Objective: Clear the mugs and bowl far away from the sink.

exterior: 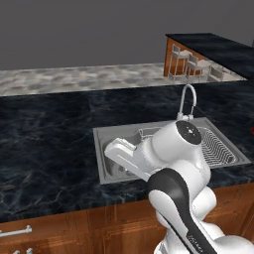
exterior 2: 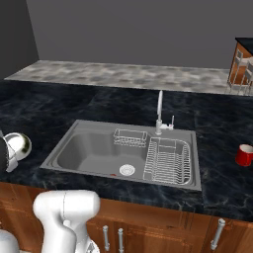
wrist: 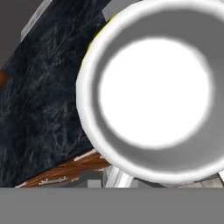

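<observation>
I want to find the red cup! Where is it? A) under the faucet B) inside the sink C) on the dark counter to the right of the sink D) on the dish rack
C: in the right base view the red mug stands on the dark counter, apart from the sink and past its right rim.

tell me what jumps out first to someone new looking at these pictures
The hand view is dominated by the round open mouth of a white bowl, right up against the camera. In the right base view the grey steel sink with its wire dish rack sits mid-counter, and a red mug stands alone on the dark counter far right of it.
</observation>
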